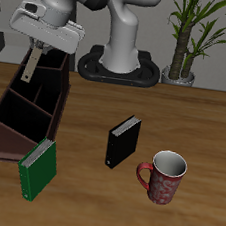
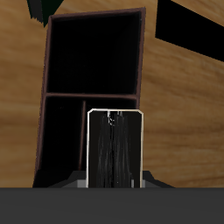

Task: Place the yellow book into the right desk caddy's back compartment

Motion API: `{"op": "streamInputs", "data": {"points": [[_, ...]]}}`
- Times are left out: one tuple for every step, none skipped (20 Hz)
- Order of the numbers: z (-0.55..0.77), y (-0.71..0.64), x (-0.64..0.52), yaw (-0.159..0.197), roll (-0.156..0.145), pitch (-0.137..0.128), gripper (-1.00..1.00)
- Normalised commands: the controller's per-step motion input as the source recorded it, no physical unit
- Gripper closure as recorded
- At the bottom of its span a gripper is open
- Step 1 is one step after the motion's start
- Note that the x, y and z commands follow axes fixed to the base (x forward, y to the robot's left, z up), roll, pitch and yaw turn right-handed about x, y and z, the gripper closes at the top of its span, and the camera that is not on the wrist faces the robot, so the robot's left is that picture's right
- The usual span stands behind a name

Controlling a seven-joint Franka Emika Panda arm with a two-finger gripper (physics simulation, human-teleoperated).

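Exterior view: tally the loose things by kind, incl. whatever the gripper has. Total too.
Books: 3, the yellow book held by the gripper above the right desk caddy, the green book, the black book
Caddies: 1
Mugs: 1, the red mug
Potted plants: 1, the plant
Total: 6

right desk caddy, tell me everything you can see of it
The right desk caddy is a long, dark brown, open-topped box on a maroon base, split by inner partitions into compartments with dark insides. It sits on the wooden table, skewed to its edges. A green book leans at its front end. The end effector hangs over its back part, holding the yellow book upright above the opening.
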Motion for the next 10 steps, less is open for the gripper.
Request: {"op": "streamInputs", "data": {"points": [[-0.54,-0.09,0.16,0.017,0.028,0.076,1.0],[-0.28,0.0,0.1,-0.018,-0.015,0.032,1.0],[-0.26,0.08,0.11,0.026,0.045,0.041,1.0],[-0.18,-0.04,0.0,-0.022,0.013,0.024,1.0],[-0.11,0.09,0.08,-0.019,-0.022,-0.008,1.0],[-0.2,0.11,0.05,-0.015,0.071,0.033,1.0],[-0.05,-0.01,0.04,0.009,-0.011,-0.009,1.0],[-0.23,-0.02,0.08,-0.068,-0.012,0.042,1.0],[-0.13,0.09,0.11,0.029,0.008,0.002,1.0],[0.0,0.09,0.13,0.0,0.0,0.0,1.0]]}}
